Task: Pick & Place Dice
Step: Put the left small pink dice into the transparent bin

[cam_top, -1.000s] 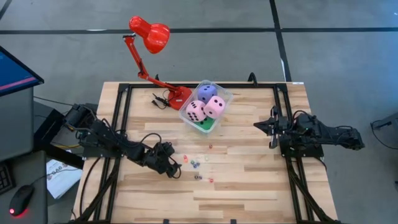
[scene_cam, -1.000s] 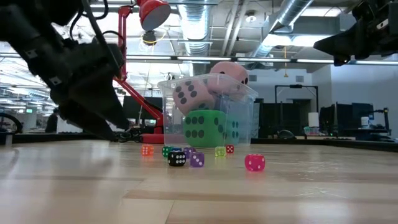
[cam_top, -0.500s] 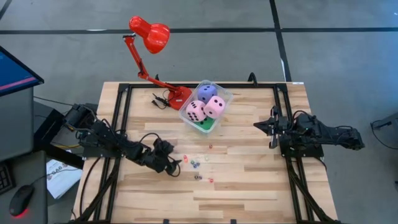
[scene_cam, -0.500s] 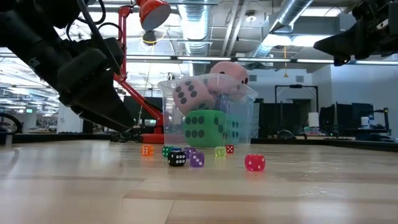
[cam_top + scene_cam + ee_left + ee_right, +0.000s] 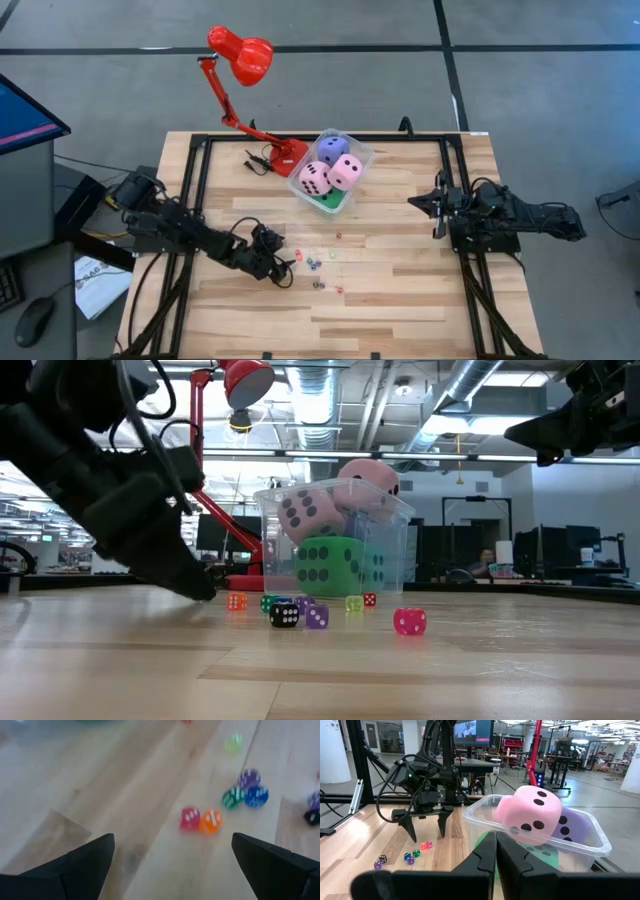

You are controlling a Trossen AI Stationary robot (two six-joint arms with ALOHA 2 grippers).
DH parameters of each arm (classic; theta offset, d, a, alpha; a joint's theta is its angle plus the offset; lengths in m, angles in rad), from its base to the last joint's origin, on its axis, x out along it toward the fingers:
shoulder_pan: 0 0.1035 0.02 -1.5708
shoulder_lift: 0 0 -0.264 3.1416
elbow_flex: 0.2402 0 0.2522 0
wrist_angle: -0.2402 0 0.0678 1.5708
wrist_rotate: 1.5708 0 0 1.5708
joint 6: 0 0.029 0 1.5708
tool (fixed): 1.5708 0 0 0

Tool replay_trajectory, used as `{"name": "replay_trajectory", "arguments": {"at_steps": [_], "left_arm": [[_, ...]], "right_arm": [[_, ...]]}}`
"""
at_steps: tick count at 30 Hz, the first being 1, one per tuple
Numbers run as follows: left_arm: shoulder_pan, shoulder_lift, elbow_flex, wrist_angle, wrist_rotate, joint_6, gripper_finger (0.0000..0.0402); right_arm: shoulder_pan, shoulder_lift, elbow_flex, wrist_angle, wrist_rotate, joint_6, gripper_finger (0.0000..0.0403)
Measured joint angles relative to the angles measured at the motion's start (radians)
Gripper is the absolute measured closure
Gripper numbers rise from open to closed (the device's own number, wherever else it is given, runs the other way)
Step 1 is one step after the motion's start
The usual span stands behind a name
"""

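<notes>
The left tool [image 5: 283,262] hangs low over the counter [image 5: 400,310] with its fingers spread wide and nothing between them, just beside a red die [image 5: 189,818] and an orange die [image 5: 210,820] that lie touching each other. Beyond that pair sit a green die [image 5: 232,798] and a blue die [image 5: 257,796], also touching, with a purple die [image 5: 248,778] near them and more tiny dice scattered toward the counter's middle. The big soft dice are already in the clear tub [image 5: 357,176] near the far edge: two pink dice [image 5: 330,175] on top, a purple-blue one [image 5: 333,148] behind, a green one [image 5: 328,567] at the bottom. The step in hand looks like picking one tiny die. To do it well, the left tool should centre on a single die, most likely the red one at the near end of the pair, come straight down so one finger slips into what little room the orange neighbour leaves, and pinch gently, since such small hard cubes squirt out easily. The right tool [image 5: 425,203] waits clenched and empty at the counter's right side, pointing toward the tub. No brand, label or writing can be read anywhere.
</notes>
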Motion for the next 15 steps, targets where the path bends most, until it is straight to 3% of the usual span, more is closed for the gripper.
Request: {"name": "replay_trajectory", "arguments": {"at_steps": [15], "left_arm": [[0.019,0.059,0.001,0.050,-0.089,0.003,0.0009]], "right_arm": [[0.000,0.000,-0.001,0.000,0.000,0.000,0.0394]]}}
